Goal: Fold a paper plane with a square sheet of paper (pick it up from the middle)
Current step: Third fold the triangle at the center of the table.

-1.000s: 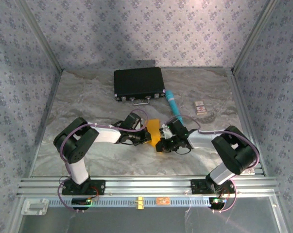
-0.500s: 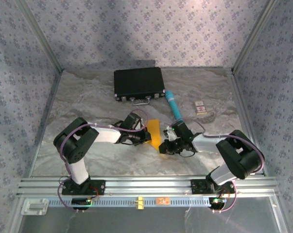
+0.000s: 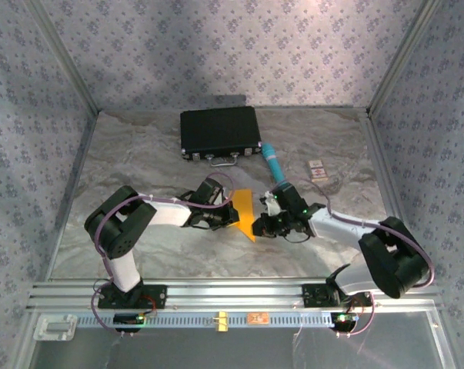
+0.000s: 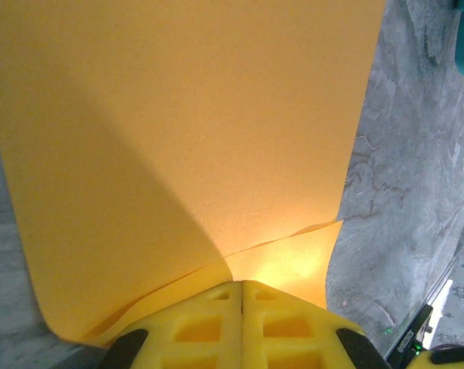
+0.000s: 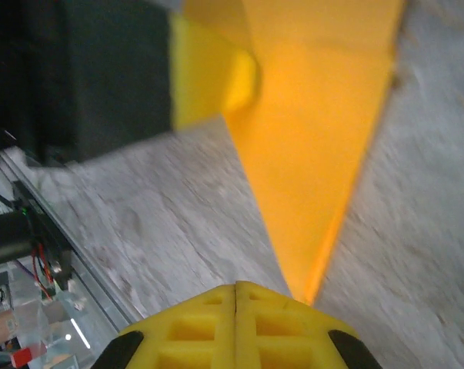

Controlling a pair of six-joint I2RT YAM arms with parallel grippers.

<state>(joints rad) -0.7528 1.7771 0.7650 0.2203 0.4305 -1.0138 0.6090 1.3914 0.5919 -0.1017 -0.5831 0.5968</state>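
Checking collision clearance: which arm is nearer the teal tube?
Right. The right arm reaches in just in front of the teal tube's near end, at the orange paper's right side; the left arm lies beyond the paper, further left.

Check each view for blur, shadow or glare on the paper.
Top external: sharp, evenly lit, paper clear. Left wrist: in focus, a broad diagonal shadow across the paper, a bright glow by the left pincer. Right wrist: blurred throughout, paper edges and table soft.
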